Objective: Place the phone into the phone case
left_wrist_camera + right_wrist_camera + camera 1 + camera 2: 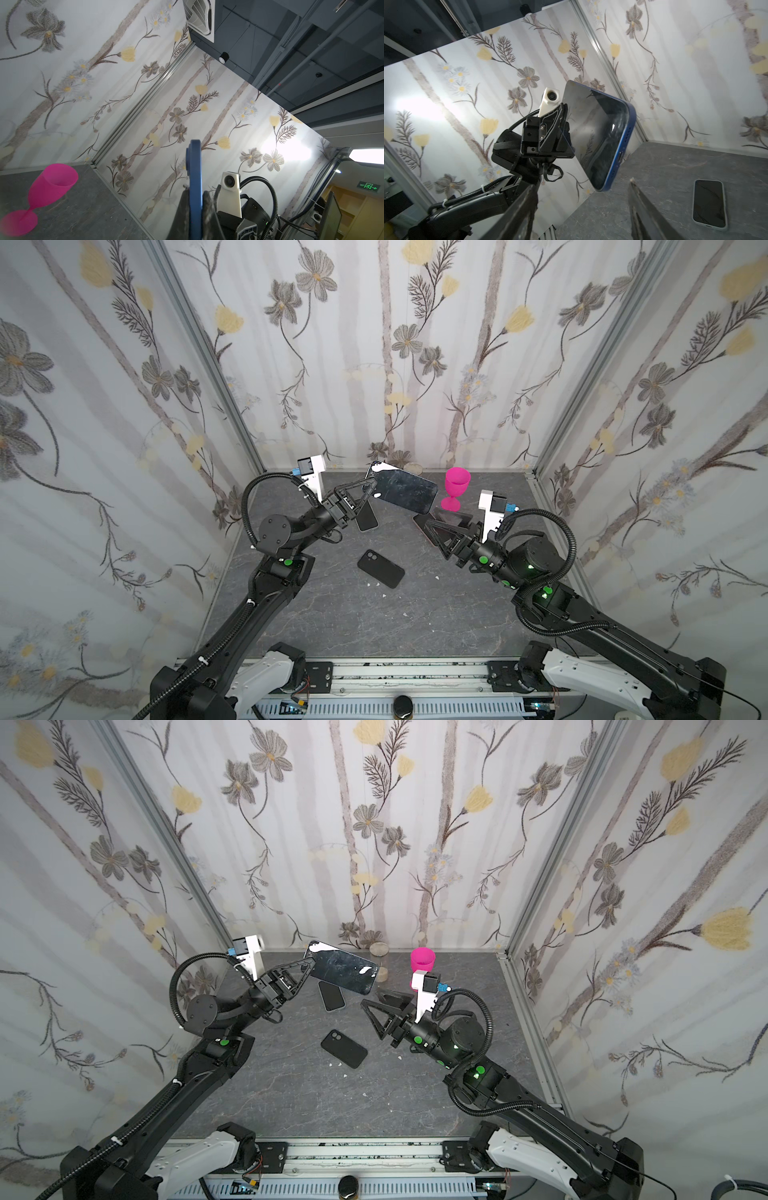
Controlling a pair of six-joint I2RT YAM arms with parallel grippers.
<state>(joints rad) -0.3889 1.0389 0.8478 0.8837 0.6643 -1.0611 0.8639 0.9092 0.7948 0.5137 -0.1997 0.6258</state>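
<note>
Black case (381,568) lies nearest; our left jaws clench the phone (405,492), right jaws released; next we align and lower.

A blue phone (405,491), clamped at one end by the left tool (371,488), hung tilted above the table (415,614). It blocked the air just ahead of the right tool (432,533), whose jaws were parted. A pink goblet (456,489) stood upright just beyond the right tool. A second phone (368,519) lay under the left tool. A black case (381,568) lay flat nearer the arms' bases than both tools, with bare table around it.
</note>
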